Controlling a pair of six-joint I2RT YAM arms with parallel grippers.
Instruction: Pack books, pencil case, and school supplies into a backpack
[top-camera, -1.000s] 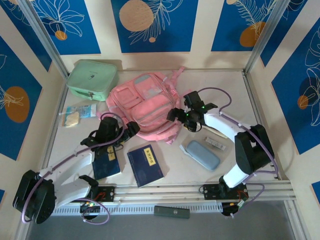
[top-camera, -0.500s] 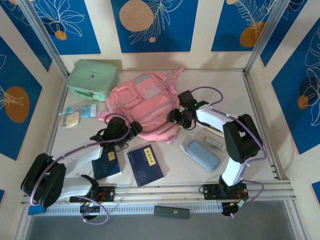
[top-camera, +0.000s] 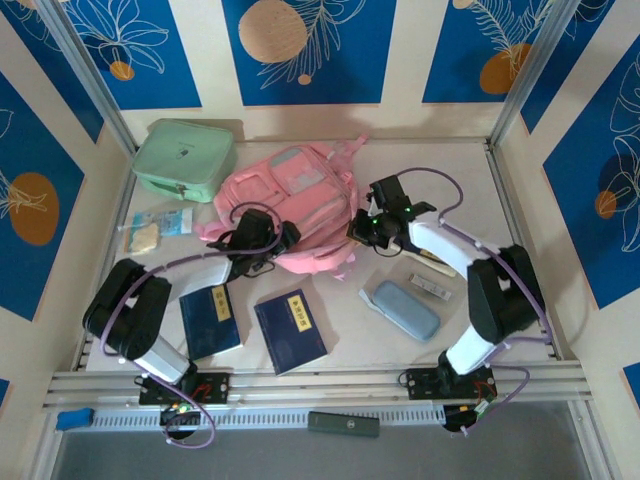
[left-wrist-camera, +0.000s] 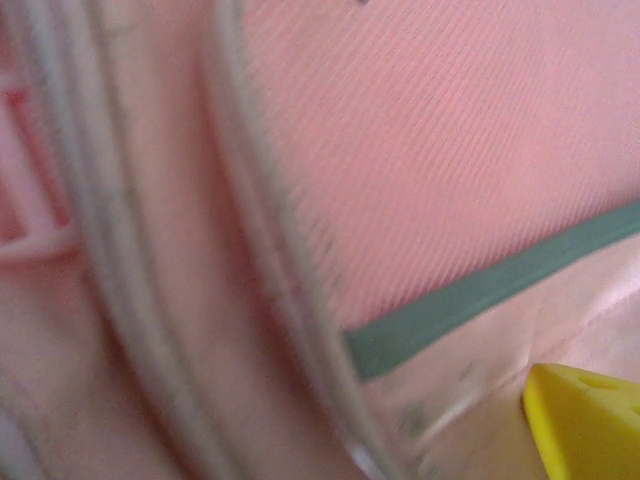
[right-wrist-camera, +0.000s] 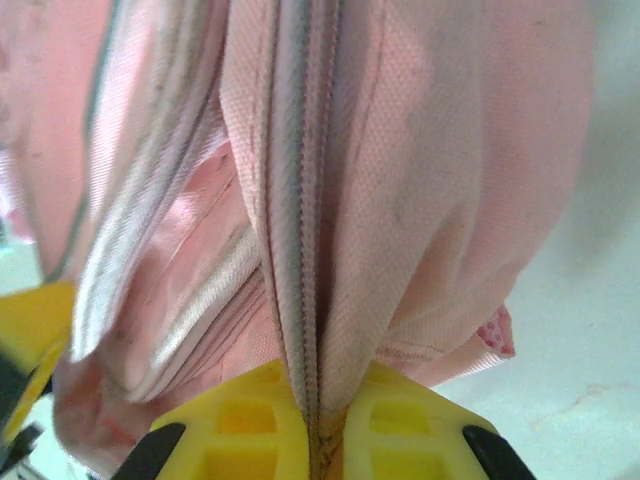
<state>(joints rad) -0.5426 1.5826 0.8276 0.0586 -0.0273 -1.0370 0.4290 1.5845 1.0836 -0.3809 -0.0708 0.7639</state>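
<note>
The pink backpack (top-camera: 290, 200) lies at the table's middle back. My right gripper (top-camera: 356, 232) is at its right near corner. In the right wrist view that gripper (right-wrist-camera: 318, 440) is shut on a fold of the backpack's zip edge (right-wrist-camera: 300, 200). My left gripper (top-camera: 283, 240) is pressed against the bag's near left edge; one yellow fingertip (left-wrist-camera: 590, 425) shows against the pink fabric (left-wrist-camera: 430, 150), with nothing gripped. Two navy books (top-camera: 210, 320) (top-camera: 290, 330) lie flat near the front. The grey-blue pencil case (top-camera: 402, 309) lies to their right, with a small whitish bar of school supplies (top-camera: 430, 286) beside it.
A mint-green boxy case (top-camera: 185, 158) stands at the back left. A clear packet (top-camera: 155, 228) lies in front of it. A dark slim object (top-camera: 343, 424) rests on the front rail. Metal posts and patterned walls close in the table.
My right gripper has shut on the backpack's zip edge. My left arm has swung from above the left book toward the table's back and right to the bag's near edge.
</note>
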